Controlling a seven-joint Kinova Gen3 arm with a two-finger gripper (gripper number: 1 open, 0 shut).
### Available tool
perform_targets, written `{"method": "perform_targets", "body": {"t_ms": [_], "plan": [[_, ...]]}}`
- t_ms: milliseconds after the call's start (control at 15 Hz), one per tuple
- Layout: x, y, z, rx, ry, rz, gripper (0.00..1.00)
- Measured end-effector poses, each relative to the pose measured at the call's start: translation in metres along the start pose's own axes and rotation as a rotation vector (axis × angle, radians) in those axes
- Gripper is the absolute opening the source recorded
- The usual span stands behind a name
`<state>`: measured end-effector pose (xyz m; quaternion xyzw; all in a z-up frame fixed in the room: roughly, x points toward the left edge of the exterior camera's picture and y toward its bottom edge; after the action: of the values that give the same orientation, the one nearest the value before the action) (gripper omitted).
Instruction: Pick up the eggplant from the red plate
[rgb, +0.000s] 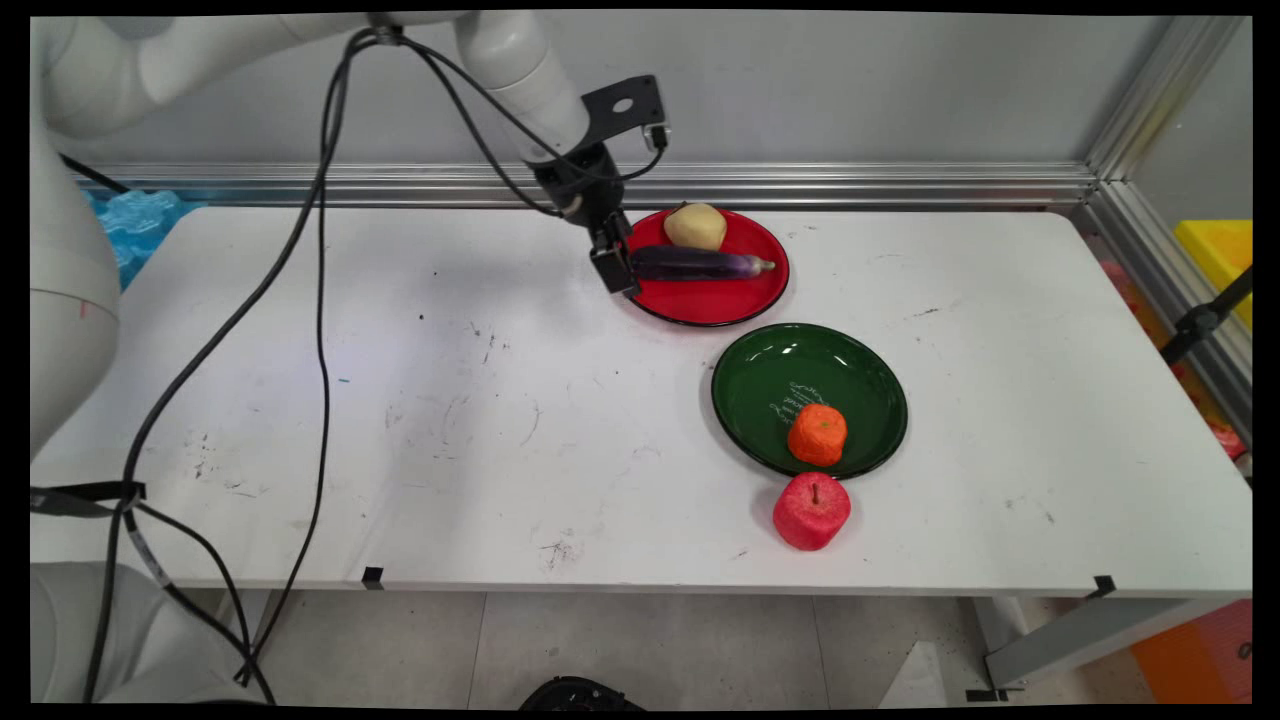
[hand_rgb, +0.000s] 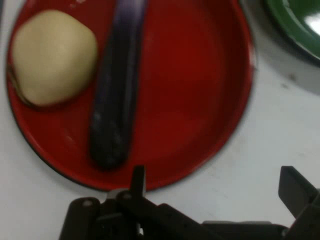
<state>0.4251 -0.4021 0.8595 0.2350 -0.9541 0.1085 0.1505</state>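
White table (rgb: 500, 400): fingers (hand_rgb: 138, 181) spread beside eggplant (rgb: 700, 264) (red plate (rgb: 715, 305)).

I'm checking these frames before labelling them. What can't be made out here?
- Hand view: the eggplant's far end and the green plate are cut off by the picture's edges.
- Main view: the red plate's left rim is hidden behind the claw.
- Main view: the pale writing on the green plate is too small to read.
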Motion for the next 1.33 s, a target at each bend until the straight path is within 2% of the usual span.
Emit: {"method": "perform_targets", "body": {"t_ms": [267, 667, 1333], "plan": [[0.004, -0.025, 0.026, 0.029, 0.018, 0.022, 1.0], [0.006, -0.05, 0.061, 0.065, 0.045, 0.034, 1.0], [0.004, -0.06, 0.096, 0.07, 0.055, 0.042, 1.0]]}}
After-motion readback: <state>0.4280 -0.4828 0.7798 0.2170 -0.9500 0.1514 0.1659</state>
